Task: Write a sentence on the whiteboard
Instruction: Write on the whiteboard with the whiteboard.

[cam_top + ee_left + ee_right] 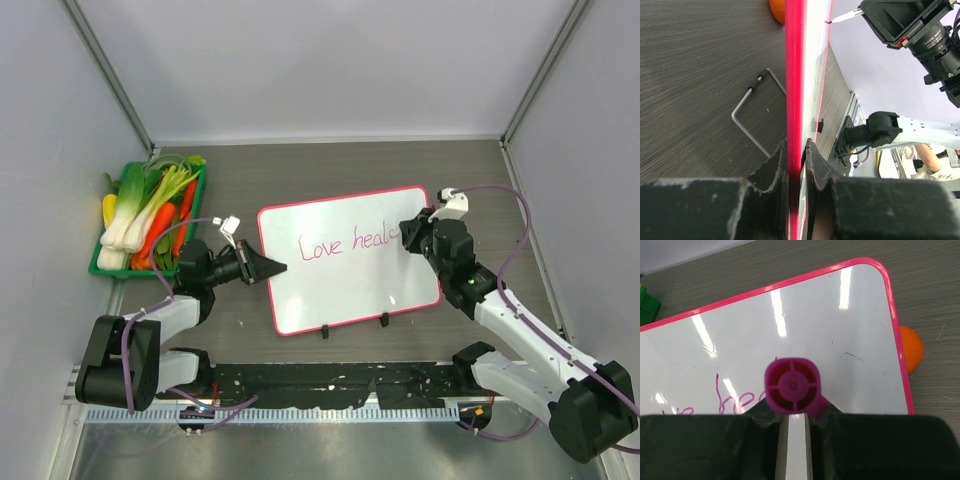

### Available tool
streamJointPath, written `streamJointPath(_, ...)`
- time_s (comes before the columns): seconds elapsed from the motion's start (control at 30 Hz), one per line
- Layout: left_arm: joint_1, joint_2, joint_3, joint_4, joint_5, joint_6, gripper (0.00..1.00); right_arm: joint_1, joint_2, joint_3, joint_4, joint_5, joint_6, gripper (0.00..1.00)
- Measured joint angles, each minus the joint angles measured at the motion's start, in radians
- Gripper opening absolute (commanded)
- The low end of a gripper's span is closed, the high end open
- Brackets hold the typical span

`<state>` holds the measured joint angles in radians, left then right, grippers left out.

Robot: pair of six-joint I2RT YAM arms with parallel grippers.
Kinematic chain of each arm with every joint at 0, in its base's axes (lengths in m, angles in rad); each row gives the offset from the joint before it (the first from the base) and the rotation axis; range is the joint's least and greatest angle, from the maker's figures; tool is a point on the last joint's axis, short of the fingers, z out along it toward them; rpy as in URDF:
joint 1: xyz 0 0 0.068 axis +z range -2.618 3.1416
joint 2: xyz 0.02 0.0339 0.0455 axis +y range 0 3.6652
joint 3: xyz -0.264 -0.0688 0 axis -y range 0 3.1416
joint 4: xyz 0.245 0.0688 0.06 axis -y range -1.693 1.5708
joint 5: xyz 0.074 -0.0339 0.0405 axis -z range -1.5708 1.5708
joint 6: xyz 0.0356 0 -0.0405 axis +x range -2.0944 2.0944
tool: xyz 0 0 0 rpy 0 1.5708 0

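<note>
The whiteboard [350,290] stands propped up at a slant in the middle of the dark wood-grain tabletop [300,170], between the two arms, with its long sides turned a little out of line with the tabletop edges. Its thin pink-red frame has rounded corners, and two small black feet [326,331] sit on the long edge nearest to the arm bases.

The left tool [272,268] is at the left short edge of the board. In the left wrist view its two fingers [772,170] are nearly closed and press on the frame from both sides, so it grips this edge.

The right tool [408,235] is over the right part of the board. It is closed on a marker [792,385] with a magenta end cap, which stands between its fingers. The marker tip [842,17] is at the surface (I cannot tell if it really touches).

On the board there is pink handwriting [345,244], which reads "Love" and then a second word beginning "hea".

An orange round thing [912,352] lies just beside the far right corner of the board, partly hidden by it. A green basket [100,268] with vegetables [150,210] stands at the far left of the tabletop, well apart from the board. A bent metal wire [750,110] stand is behind the board.
</note>
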<state>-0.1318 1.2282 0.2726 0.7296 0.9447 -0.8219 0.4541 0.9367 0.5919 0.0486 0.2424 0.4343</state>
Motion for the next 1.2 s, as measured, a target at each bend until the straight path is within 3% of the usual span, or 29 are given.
streamJointPath(0.5, 0.0, 0.0, 0.0, -0.001, 0.0, 0.0, 0.0, 0.0, -0.024, -0.01, -0.032, 0.013, 0.012, 0.01)
streamJointPath(1.2, 0.0, -0.001, 0.0, -0.001, 0.0, 0.002, 0.0, -0.005, -0.052, -0.035, -0.026, -0.083, 0.043, 0.01)
